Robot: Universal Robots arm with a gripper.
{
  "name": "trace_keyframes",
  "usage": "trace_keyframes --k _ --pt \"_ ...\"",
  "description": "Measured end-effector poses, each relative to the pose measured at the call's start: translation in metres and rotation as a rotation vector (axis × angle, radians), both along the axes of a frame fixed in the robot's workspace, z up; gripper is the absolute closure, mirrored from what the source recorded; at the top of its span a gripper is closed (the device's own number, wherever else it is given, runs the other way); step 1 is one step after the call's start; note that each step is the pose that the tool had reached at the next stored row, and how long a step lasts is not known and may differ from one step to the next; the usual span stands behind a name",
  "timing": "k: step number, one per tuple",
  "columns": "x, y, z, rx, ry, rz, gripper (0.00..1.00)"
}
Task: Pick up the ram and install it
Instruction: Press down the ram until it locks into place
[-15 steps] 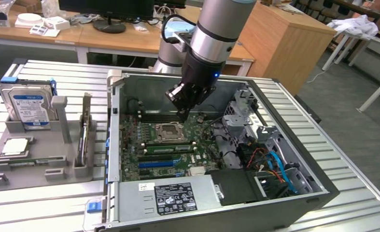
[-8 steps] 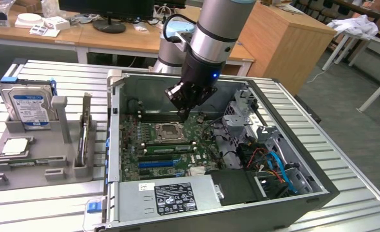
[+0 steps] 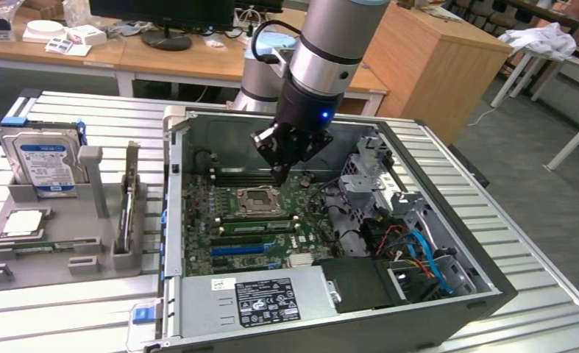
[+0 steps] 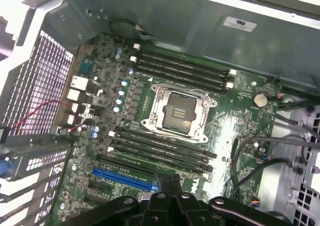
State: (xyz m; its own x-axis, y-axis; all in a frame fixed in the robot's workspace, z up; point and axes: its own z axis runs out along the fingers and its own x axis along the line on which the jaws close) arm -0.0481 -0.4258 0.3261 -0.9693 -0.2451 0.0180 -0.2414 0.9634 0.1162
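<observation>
Black gripper [image 4: 168,183] fingers were seen closest to the lens at the bottom edge of the wrist view, pressed together, and nothing could be made out between them. In the exterior view the gripper [image 3: 281,176] was hung at the frame's centre, inside the open computer case [image 3: 485,290], above the motherboard [image 3: 314,202] and just over the dark memory slots behind the empty processor socket [image 3: 260,198]. No contact with the board could be confirmed.

A long, narrow green stick, read as the ram [image 3: 254,226], was seen standing in a slot just below the socket, a little below the frame's centre; whether it was fully seated could not be told. From the wrist view the slots [image 4: 160,148] under the socket [image 4: 180,111] appeared dark, and the stick could not be picked out there.

At the left of the exterior view a grey tray [image 3: 63,261] was laid on the slatted table [image 3: 73,309], with a blue-labelled hard drive [image 3: 42,158] propped upright at its back. A short green strip [image 3: 44,248] was lying in one of its grooves.
</observation>
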Motion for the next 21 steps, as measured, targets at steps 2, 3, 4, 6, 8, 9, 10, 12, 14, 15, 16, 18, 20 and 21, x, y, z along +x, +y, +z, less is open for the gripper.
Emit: trace_keyframes --k 2,3,4,6,8,9,10,12,14,15,16,18,20,21 --pt "0.0 0.0 0.0 0.0 0.0007 0.0 0.89" --pt "0.0 0.0 0.0 0.0 0.0008 0.0 0.89" --pt "0.0001 0.0 0.0 -0.0001 0.0008 0.0 0.89" --pt "0.0001 0.0 0.0003 -0.0058 0.0032 0.0 0.89" --pt "0.0001 0.0 0.0007 -0.0172 0.0074 0.0 0.89" --pt "0.0001 0.0 0.0008 -0.0243 0.0103 0.0 0.89" --pt "0.0001 0.0 0.0009 -0.0302 0.0128 0.0 0.89" --pt "0.0 -0.0001 0.0009 -0.0334 0.0143 0.0 0.89" --pt "0.0001 0.0 0.0009 -0.0334 0.0146 -0.007 0.89" --pt "0.0001 0.0 0.0009 -0.0334 0.0148 -0.016 0.89" --pt "0.0001 0.0 0.0009 -0.0334 0.015 -0.028 0.89" --pt "0.0001 0.0 0.001 -0.0333 0.0155 -0.057 0.89" --pt "0.0 0.0 0.0009 -0.033 0.0159 -0.083 0.89" --pt "0.0001 0.0 0.0009 -0.0328 0.0161 -0.095 0.89"
